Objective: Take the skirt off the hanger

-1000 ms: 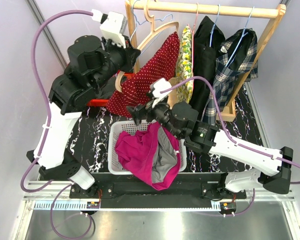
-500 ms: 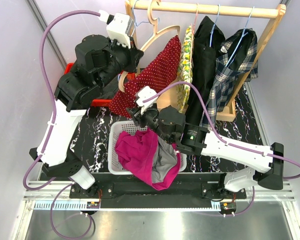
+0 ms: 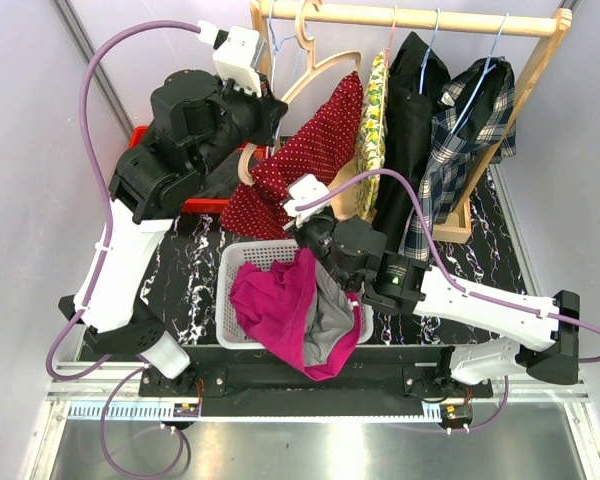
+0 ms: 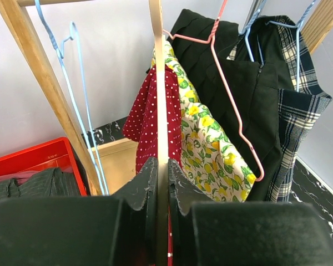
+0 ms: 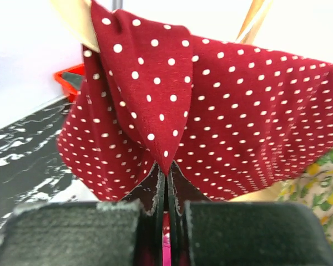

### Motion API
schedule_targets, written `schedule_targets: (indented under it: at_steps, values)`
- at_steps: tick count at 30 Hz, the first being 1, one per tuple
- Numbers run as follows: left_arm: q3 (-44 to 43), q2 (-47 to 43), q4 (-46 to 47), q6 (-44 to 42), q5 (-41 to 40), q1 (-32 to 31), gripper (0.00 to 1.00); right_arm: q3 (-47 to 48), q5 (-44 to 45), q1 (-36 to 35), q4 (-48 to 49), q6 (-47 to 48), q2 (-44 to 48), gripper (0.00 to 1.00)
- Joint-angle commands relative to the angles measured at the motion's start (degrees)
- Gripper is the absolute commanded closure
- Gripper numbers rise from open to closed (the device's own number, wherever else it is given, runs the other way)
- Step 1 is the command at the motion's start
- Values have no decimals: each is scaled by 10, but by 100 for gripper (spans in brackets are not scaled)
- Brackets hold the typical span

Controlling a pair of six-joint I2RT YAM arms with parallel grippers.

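The red white-dotted skirt (image 3: 315, 150) hangs from a pale wooden hanger (image 3: 318, 72) on the rack's left end. My left gripper (image 3: 264, 112) is shut on the hanger's arm (image 4: 157, 83), the wood pinched between its jaws (image 4: 162, 166), with the skirt (image 4: 143, 113) draped just beyond. My right gripper (image 3: 302, 222) sits below, at the skirt's lower edge. In the right wrist view it (image 5: 166, 169) is shut on a pointed fold of the skirt (image 5: 238, 100), and an end of the hanger (image 5: 75, 22) shows at top left.
The wooden rack (image 3: 430, 17) also carries a lemon-print garment (image 3: 372, 110), a black one (image 3: 410, 120) and a plaid one (image 3: 470, 120). A white basket (image 3: 228, 270) holding magenta cloth (image 3: 280, 300) stands under the right arm. A red crate (image 3: 195, 205) lies behind the left arm.
My right gripper has gone from open to shut on a fold of the skirt's lower edge. The left arm shifted slightly with the hanger, then held still.
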State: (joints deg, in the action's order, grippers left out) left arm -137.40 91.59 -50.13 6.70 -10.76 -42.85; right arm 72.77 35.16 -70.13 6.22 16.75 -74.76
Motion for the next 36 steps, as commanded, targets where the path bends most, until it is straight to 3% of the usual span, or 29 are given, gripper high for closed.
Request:
schedule_targets:
  at_steps: [1, 8, 13, 16, 22, 27, 36]
  values:
    - [3, -27, 78, -4, -5, 0, 100, 60, 47, 0, 42, 82, 29, 100]
    - [72, -16, 108, -13, -34, 0, 100, 394, -31, -1, -53, 122, 12, 100]
    - [107, -11, 140, -38, -61, 0, 100, 517, -71, -1, -132, 120, 1, 100]
    - [118, -11, 154, -44, -77, 1, 100, 500, -74, -1, -144, 103, 32, 100]
    - [130, -5, 183, -60, -93, 11, 100, 373, -112, -1, -133, 14, 136, 100]
    - [93, 20, 202, -63, -104, 11, 100, 345, -100, -1, -217, -16, 112, 100]
    - [57, 58, 224, -63, -112, 11, 100, 244, -146, -1, -226, -102, 73, 100]
